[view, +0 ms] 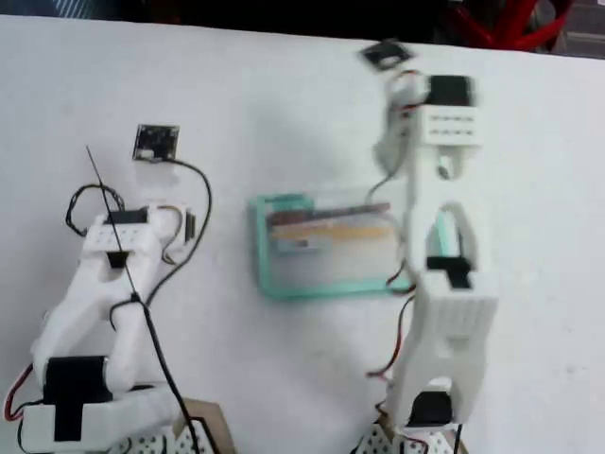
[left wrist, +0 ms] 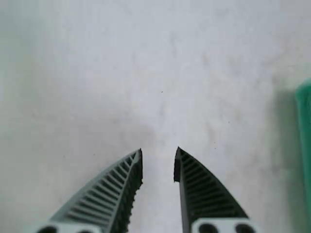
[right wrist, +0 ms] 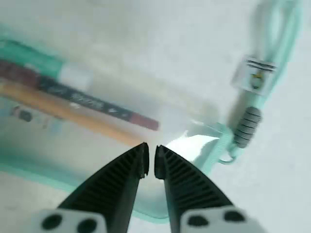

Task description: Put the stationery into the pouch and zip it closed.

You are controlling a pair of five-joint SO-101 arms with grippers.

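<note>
both arms are chunky white printed shells with black servo blocks. left arm (view: 99, 284) trails a looping black cable (view: 207, 203), right arm (view: 452, 312) has thin red-and-black wires (view: 402, 331). fingers (left wrist: 116, 189) are dark grey, pointed, ribbed inside, screw holes at the base.

L arm (view: 99, 284) folded back near its base, wrist pointing down. L gripper (left wrist: 158, 165) jaws apart, nothing betw. R arm (view: 444, 274) stretched fwd, wrist tipped down. R gripper (right wrist: 151, 160) jaws nearly together, thin slit, empty.
</note>
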